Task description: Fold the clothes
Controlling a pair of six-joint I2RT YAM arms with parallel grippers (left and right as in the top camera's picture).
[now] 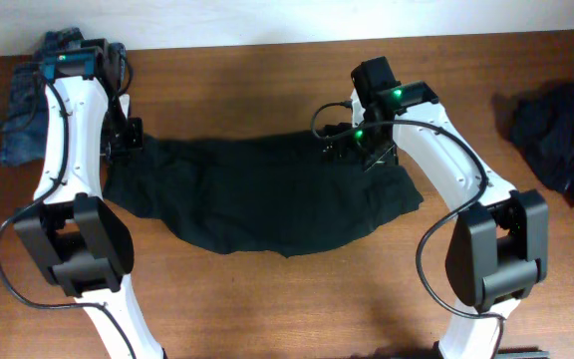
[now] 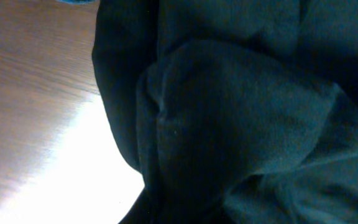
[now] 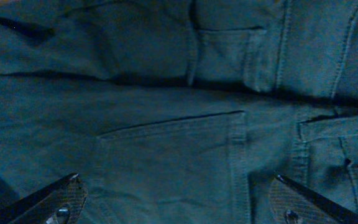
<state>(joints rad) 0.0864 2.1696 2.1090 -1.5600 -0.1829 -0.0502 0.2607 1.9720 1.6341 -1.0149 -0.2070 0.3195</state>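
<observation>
1. Wooden tabletop (image 1: 267, 309): black trousers (image 1: 267, 194) lie spread across its middle.
2. Right fingers (image 3: 51, 200): spread wide just above a back pocket (image 3: 173, 162).
3. Left fingers (image 1: 125, 143): at the opposite end; state cannot be told.
4. Step, as judged: first fold already made; the next move calls for a grip at the left end only.

A brown wooden table (image 1: 267, 299) filled nearly the whole overhead view, its grain running lengthwise and its top faintly glossy. Beyond the left gripper (image 1: 126, 145) and the right gripper (image 1: 364, 150), the table's far edge met 1 narrow strip of pale wall (image 1: 217, 15). Close beside the left gripper, the wrist view showed bare wood under 1 broad white glare (image 2: 73, 168). Outward of the right gripper's fingers (image 3: 303, 199), 1 thin pale sliver lit the frame's edge, too small to identify.
</observation>
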